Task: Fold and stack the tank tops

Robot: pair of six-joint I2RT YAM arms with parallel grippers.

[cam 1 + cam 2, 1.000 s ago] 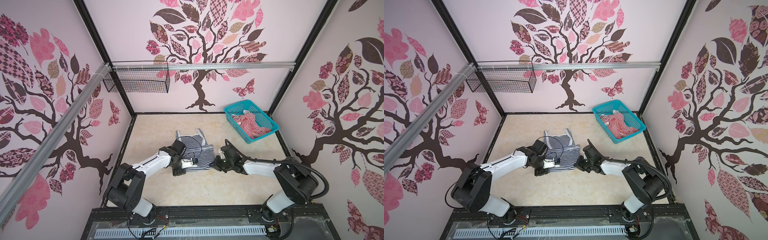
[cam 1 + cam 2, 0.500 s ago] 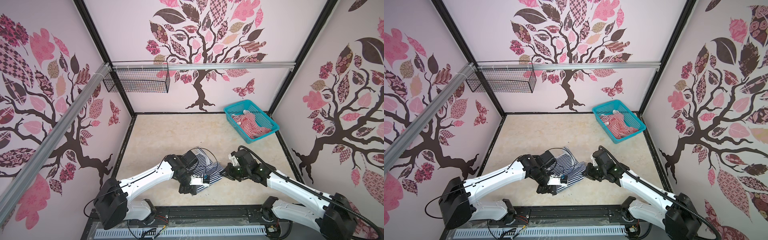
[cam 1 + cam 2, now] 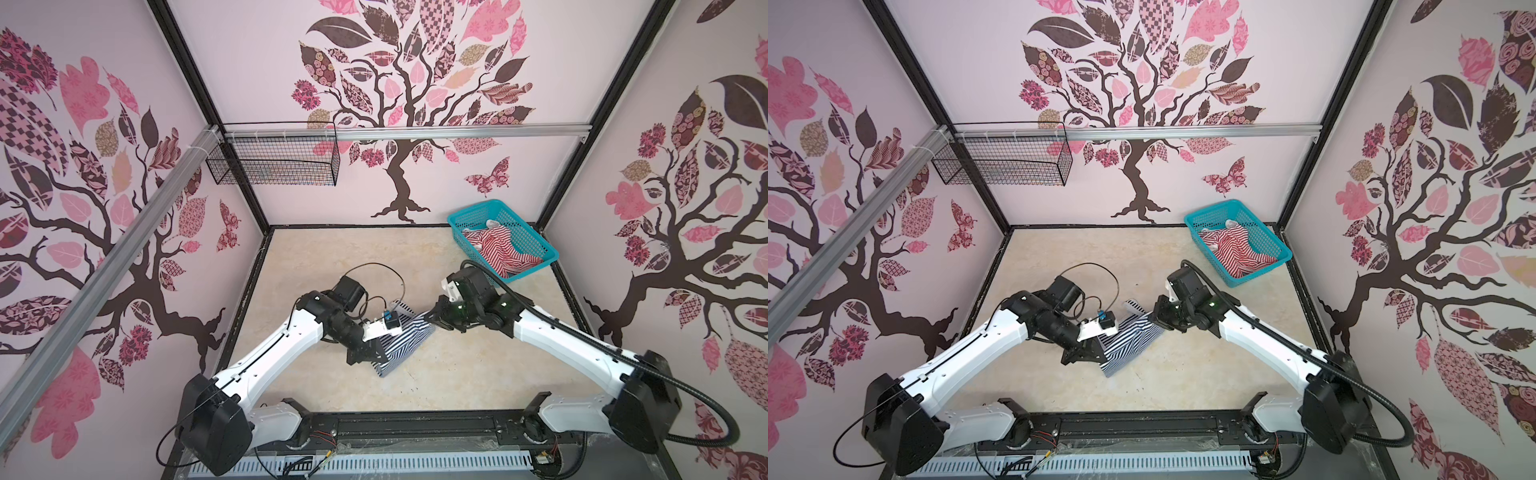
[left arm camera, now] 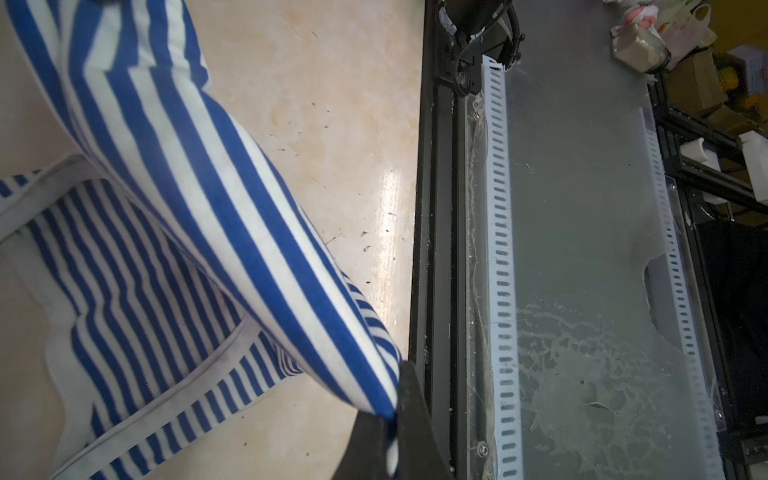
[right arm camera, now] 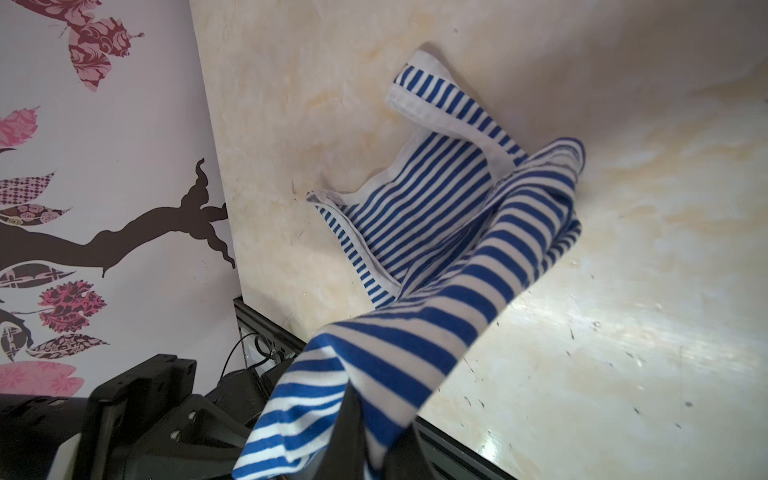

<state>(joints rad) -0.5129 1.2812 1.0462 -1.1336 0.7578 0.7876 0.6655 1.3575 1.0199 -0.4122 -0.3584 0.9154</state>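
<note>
The navy-and-white tank top (image 3: 405,340) (image 3: 1129,340) hangs stretched between both grippers above the table's middle front, its straps trailing on the table. My left gripper (image 3: 372,355) (image 3: 1090,353) is shut on one hem corner; in the left wrist view the left gripper (image 4: 392,411) pinches the striped cloth (image 4: 232,232). My right gripper (image 3: 432,320) (image 3: 1154,318) is shut on the other corner, and the cloth (image 5: 457,291) drapes over the right gripper (image 5: 365,415) in the right wrist view. The red-and-white tank top (image 3: 498,249) (image 3: 1237,249) lies crumpled in the basket.
A teal mesh basket (image 3: 528,227) (image 3: 1264,227) stands at the back right corner of the table. A black wire basket (image 3: 272,160) hangs on the back wall rail at the left. The black front rail (image 3: 415,428) borders the near edge.
The navy-and-white tank top lay flat a second ago; both grippers have raised its hem off the table. Since half a second ago the right gripper has moved back and leftward.
</note>
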